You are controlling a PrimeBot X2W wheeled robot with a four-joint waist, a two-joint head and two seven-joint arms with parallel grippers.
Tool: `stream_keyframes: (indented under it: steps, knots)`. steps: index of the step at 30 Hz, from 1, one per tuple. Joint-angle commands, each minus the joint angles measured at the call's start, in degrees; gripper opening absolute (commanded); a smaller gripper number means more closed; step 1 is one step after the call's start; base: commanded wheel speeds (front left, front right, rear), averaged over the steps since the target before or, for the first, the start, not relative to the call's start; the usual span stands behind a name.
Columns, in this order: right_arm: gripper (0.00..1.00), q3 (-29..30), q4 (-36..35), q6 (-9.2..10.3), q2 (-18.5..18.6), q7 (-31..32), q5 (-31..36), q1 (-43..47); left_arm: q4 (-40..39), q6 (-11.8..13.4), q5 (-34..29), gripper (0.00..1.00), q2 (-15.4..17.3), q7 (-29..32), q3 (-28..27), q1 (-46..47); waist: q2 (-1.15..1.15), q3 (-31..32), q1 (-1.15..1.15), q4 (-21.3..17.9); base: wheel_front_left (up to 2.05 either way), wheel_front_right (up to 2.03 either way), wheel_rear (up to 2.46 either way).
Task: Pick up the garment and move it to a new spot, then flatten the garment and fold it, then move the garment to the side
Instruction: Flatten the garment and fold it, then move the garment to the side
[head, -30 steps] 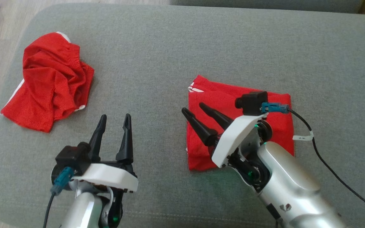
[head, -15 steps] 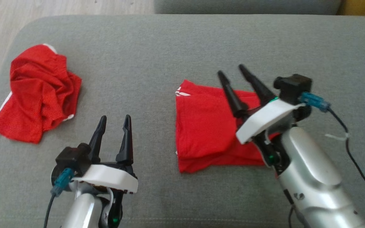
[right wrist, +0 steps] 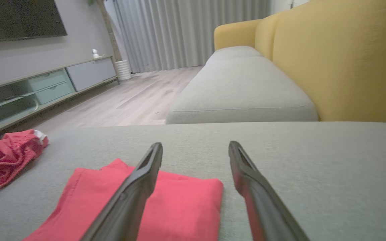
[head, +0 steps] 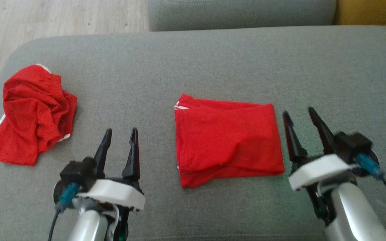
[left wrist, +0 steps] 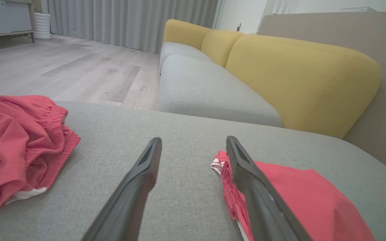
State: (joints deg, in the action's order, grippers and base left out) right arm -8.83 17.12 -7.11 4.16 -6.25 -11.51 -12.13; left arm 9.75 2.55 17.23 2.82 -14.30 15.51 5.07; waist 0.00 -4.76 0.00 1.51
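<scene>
The folded red garment [head: 228,142] lies flat in a neat rectangle about mid-way across the grey cushion [head: 196,67], white-striped corner at its far left. Nothing is touching it. The right gripper [head: 298,111] sits just beside its right edge, fingers spread and empty, and the left gripper [head: 121,130] is off to its left, also spread wide with nothing in it. Further left, near the cushion's rounded corner, there's a pair of crumpled red shorts [head: 32,110], well apart from the folded one.

From the head view you get the whole layout from above. The left wrist view gets in low and shows the gathered elastic waistband on the shorts, plus a sofa with a yellow back [left wrist: 300,80] right behind the cushion. The right wrist view adds a dark TV [right wrist: 18,16], a low cabinet [right wrist: 45,87], grey curtains [right wrist: 186,30] and pale wood floor [right wrist: 129,100].
</scene>
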Motion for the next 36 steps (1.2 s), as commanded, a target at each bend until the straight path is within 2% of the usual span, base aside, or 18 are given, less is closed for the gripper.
stream_keyframes:
  steps: [1, 7, 22, 36]
  knots:
    - [1.00, 0.34, -2.42, -0.37, -0.88, -1.43, 1.29, -0.04, -1.19, 0.18, -0.14, 1.00, 0.06, -0.70, -2.39, 0.42, 0.00, 0.72, 0.00, -0.11, 0.00, 0.00, 0.00]
    - [1.00, 3.97, -3.24, -0.37, -1.24, -4.27, 4.48, 4.42, -0.38, 0.09, -0.07, 1.00, 0.06, -0.70, -3.23, -1.40, 0.00, 2.52, 0.00, 0.01, 0.00, 0.00, 0.00]
    - [1.00, 4.89, -2.82, -0.37, -1.27, -4.99, 3.07, 6.28, -0.81, -0.03, -0.23, 1.00, 0.06, -0.70, -5.38, -3.33, 0.00, 3.71, 0.00, 0.57, 0.00, 0.00, 0.00]
    - [1.00, 5.24, -2.15, -0.37, -1.28, -4.08, 4.68, 5.54, -1.19, 0.16, -0.08, 1.00, 0.06, -0.70, -5.39, -2.96, 0.00, 2.87, 0.00, 0.85, 0.00, 0.00, 0.00]
